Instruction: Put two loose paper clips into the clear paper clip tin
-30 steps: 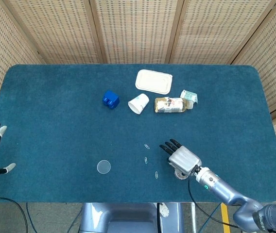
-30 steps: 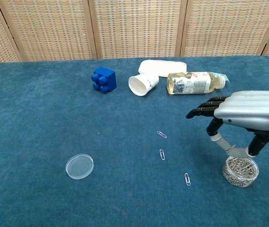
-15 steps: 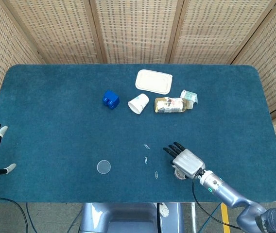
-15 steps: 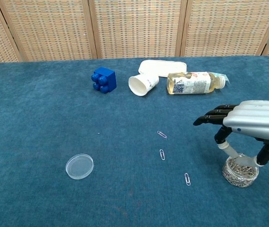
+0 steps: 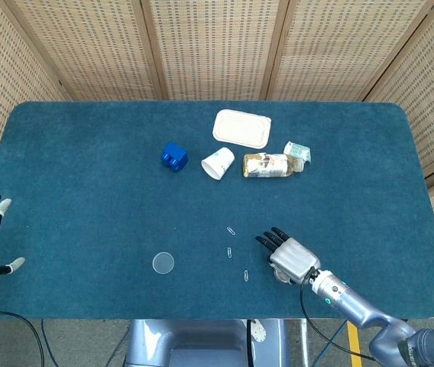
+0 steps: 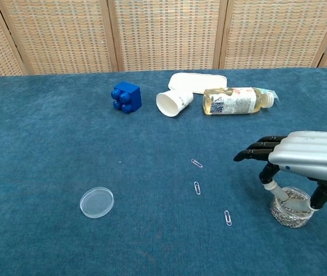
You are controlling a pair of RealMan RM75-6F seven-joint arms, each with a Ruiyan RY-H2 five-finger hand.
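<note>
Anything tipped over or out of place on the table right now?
The paper cup and the bottle both lie on their sides at the far end. The tin's lid sits far left of the tin.

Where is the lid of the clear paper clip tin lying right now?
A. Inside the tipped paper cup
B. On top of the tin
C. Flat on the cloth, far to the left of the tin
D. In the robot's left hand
C: the round clear lid lies flat on the blue cloth, well apart from the open tin, which sits under the right hand.
</note>
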